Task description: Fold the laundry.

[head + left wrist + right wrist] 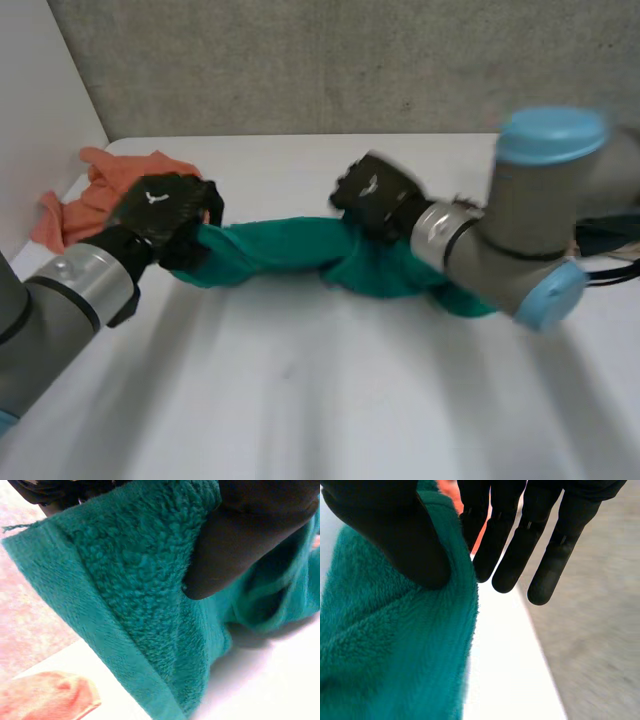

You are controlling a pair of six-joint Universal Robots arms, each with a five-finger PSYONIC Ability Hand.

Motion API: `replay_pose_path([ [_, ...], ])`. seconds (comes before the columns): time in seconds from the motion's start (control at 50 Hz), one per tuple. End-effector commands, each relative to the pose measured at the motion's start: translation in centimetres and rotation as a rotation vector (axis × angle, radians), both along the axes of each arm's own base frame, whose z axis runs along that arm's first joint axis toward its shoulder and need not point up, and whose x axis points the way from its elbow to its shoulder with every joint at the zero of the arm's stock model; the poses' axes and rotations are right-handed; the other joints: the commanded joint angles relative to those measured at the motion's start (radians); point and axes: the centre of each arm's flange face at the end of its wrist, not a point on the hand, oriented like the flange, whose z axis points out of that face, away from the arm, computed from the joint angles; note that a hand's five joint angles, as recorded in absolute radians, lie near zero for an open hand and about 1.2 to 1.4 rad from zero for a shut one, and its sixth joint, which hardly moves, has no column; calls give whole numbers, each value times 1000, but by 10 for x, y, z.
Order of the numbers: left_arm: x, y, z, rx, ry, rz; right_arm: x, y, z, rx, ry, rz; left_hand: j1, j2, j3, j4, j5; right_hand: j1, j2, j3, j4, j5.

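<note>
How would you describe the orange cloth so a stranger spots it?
On the white table, look to the far corner by the wall, beyond the left hand. The orange cloth lies crumpled there, unlike the teal towel held by that hand and the right hand.

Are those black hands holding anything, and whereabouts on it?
Both hold the green towel: the left hand grips one end by its hemmed edge, and the right hand pinches an edge farther along.

No readable text anywhere. The black left hand (165, 210) and right hand (376, 196) each bear a small, illegible white mark.
</note>
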Motion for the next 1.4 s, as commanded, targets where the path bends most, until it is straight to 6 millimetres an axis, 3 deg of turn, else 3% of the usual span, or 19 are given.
replay_pose_path([
  [0.02,23,-15,24,-77,-26,88,-63,-25,59,-36,-119,-243,238,201,201,197,219,293,219,210,203,254],
  [0.14,38,-11,52,-127,-54,116,-113,-18,91,-13,-94,-385,238,201,201,197,219,293,219,210,203,254],
  [0.3,37,17,77,-157,-134,43,-133,21,127,-30,-57,-429,238,201,201,197,219,293,219,210,203,254],
  [0.36,39,19,80,-172,-160,57,-143,27,132,-51,-33,-481,238,201,201,197,219,293,219,210,203,254],
  [0.46,43,15,77,-185,-259,84,-151,23,115,-65,112,-524,238,201,201,197,219,293,219,210,203,254],
  [0.58,27,5,41,-61,-395,-12,-150,3,67,-2,335,-527,238,201,201,197,219,293,219,210,203,254],
  [0.66,15,-21,16,-6,-461,-42,-138,-20,37,42,390,-520,238,201,201,197,219,293,219,210,203,254],
  [0.72,7,-53,10,-20,-474,-26,-125,-44,32,1,359,-540,238,201,201,197,219,293,219,210,203,254],
  [0.8,-3,-96,37,-179,-433,35,-110,-84,55,-160,188,-591,238,201,201,197,219,293,219,210,203,254],
  [0.82,-6,-114,56,-279,-392,82,-104,-100,75,-264,73,-612,238,201,201,197,219,293,219,210,203,254],
  [0.86,-7,-129,78,-378,-331,135,-101,-113,98,-375,-59,-626,238,201,201,197,219,293,219,210,203,254],
  [0.88,-6,-135,88,-424,-296,164,-100,-121,120,-481,-187,-631,238,201,201,197,219,293,219,210,203,254],
  [0.9,-4,-144,109,-513,-219,222,-100,-124,130,-533,-250,-630,238,201,201,197,219,293,219,210,203,254],
  [0.96,4,-154,133,-623,-94,295,-102,-126,164,-727,-471,-584,238,201,201,197,219,293,219,210,203,254],
  [1.02,13,-160,150,-730,45,340,-104,-124,175,-829,-581,-529,238,201,201,197,219,293,219,210,203,254],
  [1.1,17,-161,141,-700,94,319,-103,-124,161,-831,-588,-481,238,201,201,197,219,293,219,210,203,254],
  [1.18,13,-155,110,-587,49,256,-102,-125,128,-675,-511,-475,238,201,201,197,219,293,219,210,203,254],
  [1.32,6,-134,41,-375,-30,154,-98,-114,47,-315,-338,-488,238,201,201,197,219,293,219,210,203,254],
  [1.4,8,-119,-13,-226,-125,129,-101,-107,-5,-151,-212,-510,238,201,201,197,219,293,219,210,203,254],
])
